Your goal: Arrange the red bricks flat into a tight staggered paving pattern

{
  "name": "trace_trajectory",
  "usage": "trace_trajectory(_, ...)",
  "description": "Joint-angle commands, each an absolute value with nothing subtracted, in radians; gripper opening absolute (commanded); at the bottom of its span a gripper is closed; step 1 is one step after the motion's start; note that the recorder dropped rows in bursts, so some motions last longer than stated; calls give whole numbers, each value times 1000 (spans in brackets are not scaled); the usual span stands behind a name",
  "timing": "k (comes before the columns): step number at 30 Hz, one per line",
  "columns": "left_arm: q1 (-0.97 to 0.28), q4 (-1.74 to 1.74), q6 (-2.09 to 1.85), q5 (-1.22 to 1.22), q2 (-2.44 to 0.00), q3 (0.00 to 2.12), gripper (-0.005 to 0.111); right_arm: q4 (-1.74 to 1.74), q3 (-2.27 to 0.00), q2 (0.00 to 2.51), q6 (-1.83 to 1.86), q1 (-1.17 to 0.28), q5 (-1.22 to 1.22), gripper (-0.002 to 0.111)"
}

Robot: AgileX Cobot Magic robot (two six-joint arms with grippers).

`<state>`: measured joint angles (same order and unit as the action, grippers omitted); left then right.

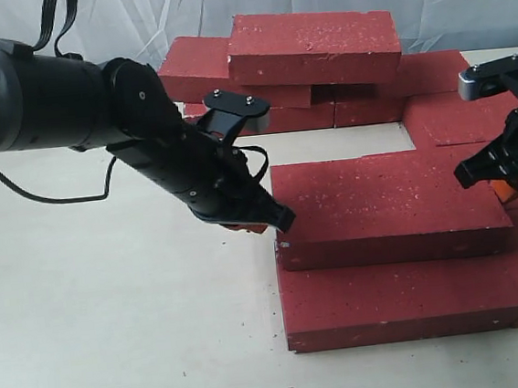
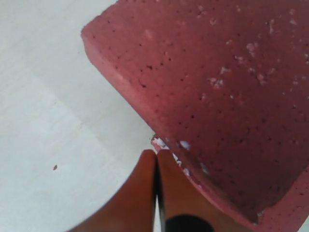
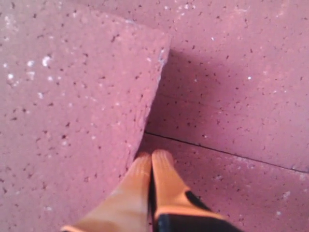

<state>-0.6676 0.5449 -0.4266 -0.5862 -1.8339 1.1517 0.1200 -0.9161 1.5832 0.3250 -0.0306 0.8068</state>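
Observation:
A red brick (image 1: pixel 384 202) lies on top of flat bricks (image 1: pixel 398 302) at the front, lengthways between the two arms. My left gripper (image 1: pixel 264 223) is shut, its orange tips touching that brick's left end (image 2: pixel 212 92) near the lower corner. My right gripper (image 1: pixel 506 187) is also shut with nothing in it, its orange fingers (image 3: pixel 159 174) against the brick's right end (image 3: pixel 72 96), resting above the flat bricks (image 3: pixel 227 96) below. Other red bricks (image 1: pixel 314 46) are stacked at the back, and flat ones (image 1: pixel 457 106) lie at the right.
A pale tabletop (image 1: pixel 115 318) spreads left and in front of the bricks. A rectangular bare gap (image 1: pixel 337 142) of table shows between the back stack and the front bricks. White cloth (image 1: pixel 461 0) hangs behind. The left arm's black cable (image 1: pixel 19 185) trails over the table.

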Motion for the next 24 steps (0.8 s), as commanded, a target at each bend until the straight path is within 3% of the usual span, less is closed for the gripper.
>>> trace_trajectory(1,-672,607,-469,-583,-1832,1157,0,193,-921,1583,381,-31,820,-1)
trace_trajectory(13,-650,544,-475,-600,-1704,1157,0,349,-1012,1548,450,-73,889,-1)
trace_trajectory(24,-493,486,-472,-655,-1669,1154,0,419,-1122,1550,452,-230,823,-1)
